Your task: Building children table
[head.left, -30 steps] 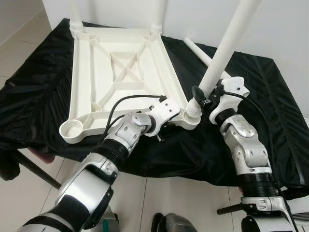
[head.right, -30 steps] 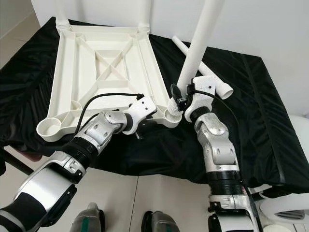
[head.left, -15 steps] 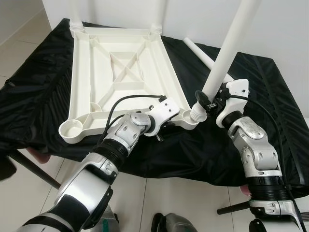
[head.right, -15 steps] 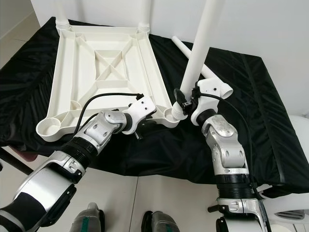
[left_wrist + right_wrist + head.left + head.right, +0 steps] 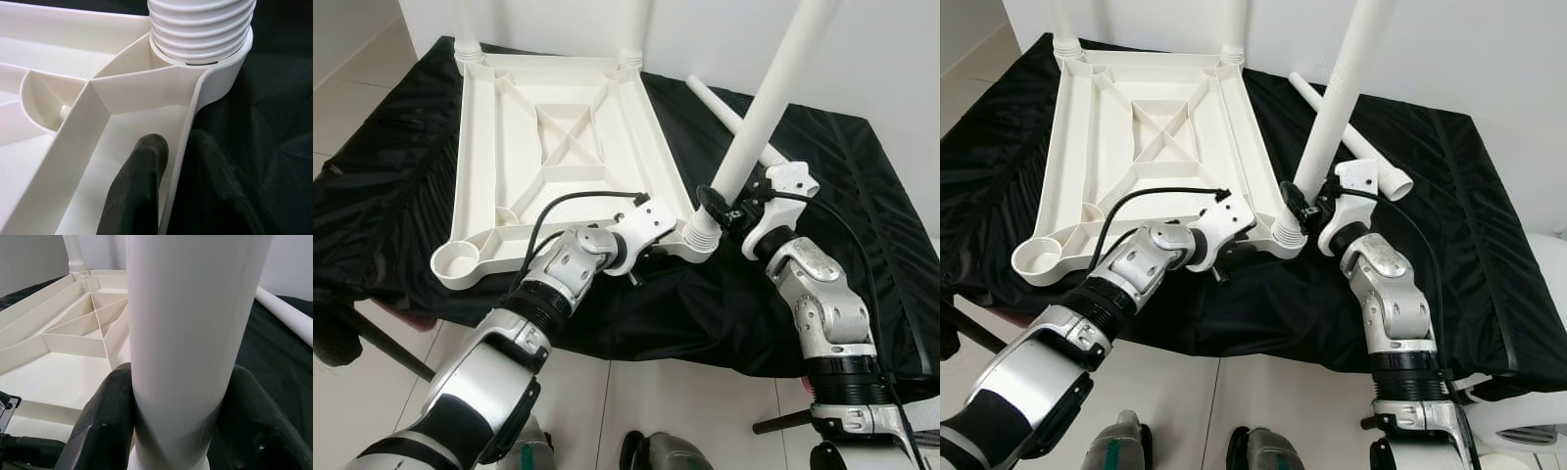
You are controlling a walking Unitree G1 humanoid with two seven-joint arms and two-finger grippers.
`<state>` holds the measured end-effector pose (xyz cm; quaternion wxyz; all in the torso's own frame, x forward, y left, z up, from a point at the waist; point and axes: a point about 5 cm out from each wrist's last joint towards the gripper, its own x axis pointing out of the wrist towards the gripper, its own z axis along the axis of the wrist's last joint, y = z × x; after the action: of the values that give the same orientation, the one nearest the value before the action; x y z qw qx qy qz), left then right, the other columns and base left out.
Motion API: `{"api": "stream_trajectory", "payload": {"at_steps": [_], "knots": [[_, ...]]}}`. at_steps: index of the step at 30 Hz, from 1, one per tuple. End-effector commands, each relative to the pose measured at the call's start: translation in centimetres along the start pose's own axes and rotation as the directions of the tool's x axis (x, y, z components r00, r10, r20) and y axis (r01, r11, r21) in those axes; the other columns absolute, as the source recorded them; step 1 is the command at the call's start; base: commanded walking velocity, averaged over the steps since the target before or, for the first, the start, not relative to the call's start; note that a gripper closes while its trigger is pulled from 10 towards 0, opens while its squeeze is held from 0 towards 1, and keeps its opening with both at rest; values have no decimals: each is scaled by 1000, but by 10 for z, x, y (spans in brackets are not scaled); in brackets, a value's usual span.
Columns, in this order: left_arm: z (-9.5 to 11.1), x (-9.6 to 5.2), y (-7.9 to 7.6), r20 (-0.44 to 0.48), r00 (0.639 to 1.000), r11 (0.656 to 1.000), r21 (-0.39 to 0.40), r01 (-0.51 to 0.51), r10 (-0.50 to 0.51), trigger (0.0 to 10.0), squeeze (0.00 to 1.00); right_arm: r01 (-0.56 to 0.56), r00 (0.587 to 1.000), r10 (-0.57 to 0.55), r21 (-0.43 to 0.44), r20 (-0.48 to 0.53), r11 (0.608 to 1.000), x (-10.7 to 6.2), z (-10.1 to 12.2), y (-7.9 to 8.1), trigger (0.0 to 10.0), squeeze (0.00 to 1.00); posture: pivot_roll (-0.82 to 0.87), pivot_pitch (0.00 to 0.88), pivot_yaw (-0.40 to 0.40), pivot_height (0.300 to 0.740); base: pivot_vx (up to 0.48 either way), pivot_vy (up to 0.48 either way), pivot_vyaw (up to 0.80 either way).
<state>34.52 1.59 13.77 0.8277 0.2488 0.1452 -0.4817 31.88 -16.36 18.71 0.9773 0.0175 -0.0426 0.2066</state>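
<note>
The white table top (image 5: 558, 147) lies upside down on a black cloth. My left gripper (image 5: 176, 166) is shut on its near rim, one finger (image 5: 139, 191) inside the rim and the other outside, just beside the near right corner socket (image 5: 700, 233). My right gripper (image 5: 720, 208) is shut on a long white table leg (image 5: 764, 117), low on the tube, fingers (image 5: 105, 416) on either side. The leg leans up and to the right. Its ribbed threaded end (image 5: 200, 29) sits in the corner socket with several threads showing.
Two legs stand in the far corners (image 5: 470, 34) (image 5: 634, 34). The near left corner socket (image 5: 455, 262) is open. A spare leg (image 5: 1371, 152) lies on the cloth (image 5: 842, 166) behind my right arm. The tiled floor lies below the cloth's near edge.
My right gripper and the leg's lower end drifted slightly right, then back left; the threaded end stays at the corner socket. The left gripper has not moved.
</note>
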Motion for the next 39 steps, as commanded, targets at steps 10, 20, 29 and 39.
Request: {"api": "stream_trajectory", "payload": {"at_steps": [10, 20, 29, 39], "knots": [[19, -4, 6, 42, 999, 998, 65, -25, 22, 10000, 0, -4, 996, 10, 64, -84, 998, -3, -23, -11, 10000, 0, 43, 60, -99, 740, 0, 0, 0], [22, -4, 7, 50, 999, 997, 68, -24, 21, 10000, 0, -114, 988, 116, 25, -105, 993, 4, -28, -4, 10000, 0, 51, 62, -103, 740, 0, 0, 0], [23, -6, 8, 54, 998, 997, 73, -31, 27, 10000, 0, -243, 963, 246, 38, -110, 969, 1, -38, 10, 10000, 0, 59, 61, -106, 740, 0, 0, 0], [27, -8, 9, 64, 998, 997, 77, -28, 23, 10000, 0, -329, 926, 351, 157, -139, 931, -11, -65, 12, 10000, 0, 60, 64, -100, 740, 0, 0, 0]]}}
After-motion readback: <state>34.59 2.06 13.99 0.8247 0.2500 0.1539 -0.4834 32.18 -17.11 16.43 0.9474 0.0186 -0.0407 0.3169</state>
